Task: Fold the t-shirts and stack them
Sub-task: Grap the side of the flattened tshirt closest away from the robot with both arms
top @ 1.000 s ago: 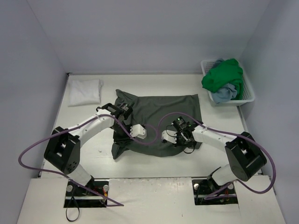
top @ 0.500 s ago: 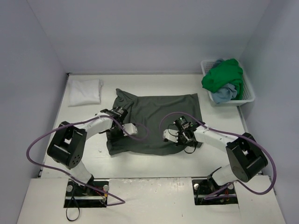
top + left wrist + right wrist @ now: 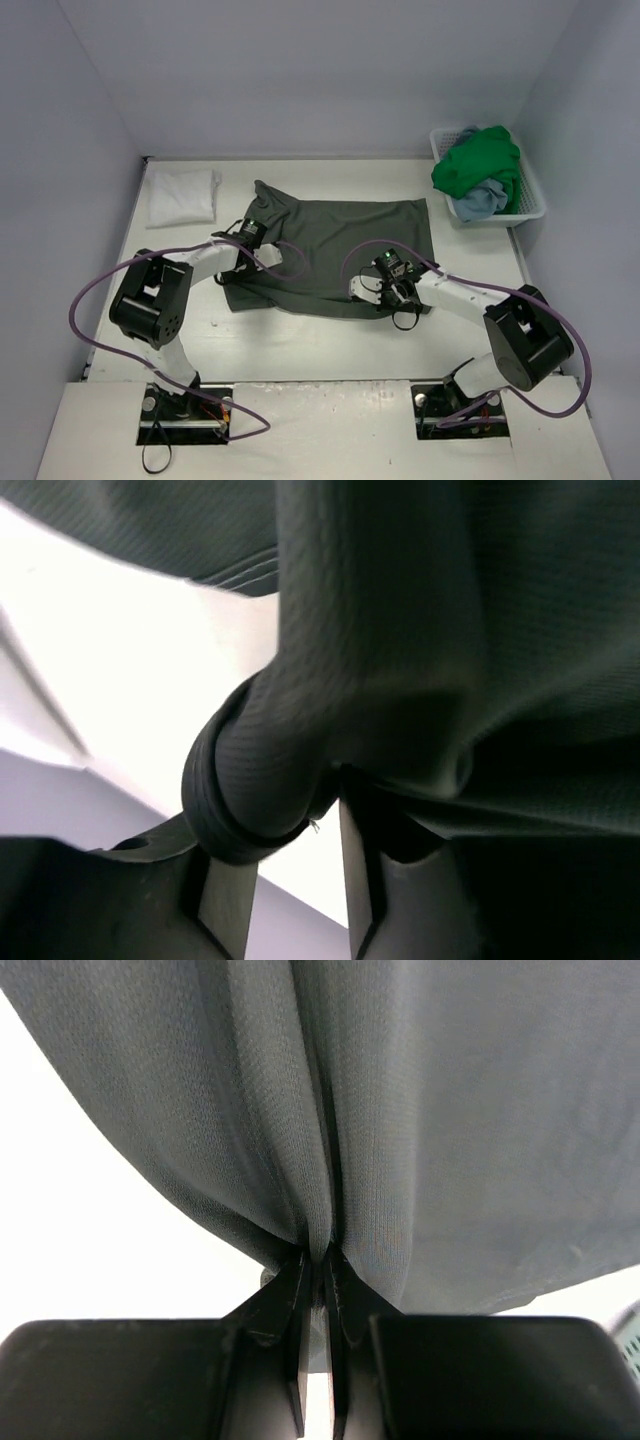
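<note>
We count 1 white tee [image 3: 182, 195] folded far left; L hand [image 3: 283, 815] & R hand [image 3: 318, 1250] pinch olive-grey tee [image 3: 350, 240] mid-fold; green tee [image 3: 480, 165], blue tee [image 3: 480, 201] lie in basket [image 3: 531, 207].

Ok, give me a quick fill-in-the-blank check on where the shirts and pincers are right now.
The white shirt lies folded at the far ___ corner of the table.
The basket holds ___ shirts: the green shirt and the blue shirt.
The left pincer and the right pincer are both ___ on the dark olive-grey shirt.
Missing words: left, two, shut.
</note>
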`<state>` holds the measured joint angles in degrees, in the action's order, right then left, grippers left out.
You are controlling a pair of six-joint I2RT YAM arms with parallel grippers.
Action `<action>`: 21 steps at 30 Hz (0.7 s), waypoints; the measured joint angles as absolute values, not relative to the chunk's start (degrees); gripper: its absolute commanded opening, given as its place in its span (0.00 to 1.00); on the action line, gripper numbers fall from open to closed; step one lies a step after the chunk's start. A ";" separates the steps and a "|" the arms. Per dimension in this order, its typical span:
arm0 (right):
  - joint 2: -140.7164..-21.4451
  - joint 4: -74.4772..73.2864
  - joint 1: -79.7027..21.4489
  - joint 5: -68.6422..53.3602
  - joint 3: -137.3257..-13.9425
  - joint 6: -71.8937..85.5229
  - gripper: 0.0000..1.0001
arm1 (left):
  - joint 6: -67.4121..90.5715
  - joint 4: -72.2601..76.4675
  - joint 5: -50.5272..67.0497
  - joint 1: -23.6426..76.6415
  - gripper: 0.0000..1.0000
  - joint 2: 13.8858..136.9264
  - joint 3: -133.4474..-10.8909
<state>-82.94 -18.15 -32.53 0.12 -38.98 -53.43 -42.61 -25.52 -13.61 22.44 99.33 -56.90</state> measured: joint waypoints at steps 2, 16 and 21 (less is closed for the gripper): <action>-82.91 -16.67 -32.53 1.06 -38.65 -52.93 0.06 | -42.26 -23.79 -15.57 21.91 0.36 100.16 -57.36; -87.81 -3.22 -32.51 16.05 -38.02 -47.75 0.26 | -36.67 -20.93 -16.29 19.66 0.71 90.19 -59.18; -87.90 -2.31 -32.16 17.69 -37.91 -45.80 0.28 | -34.35 -25.26 -12.38 19.66 0.74 78.37 -59.18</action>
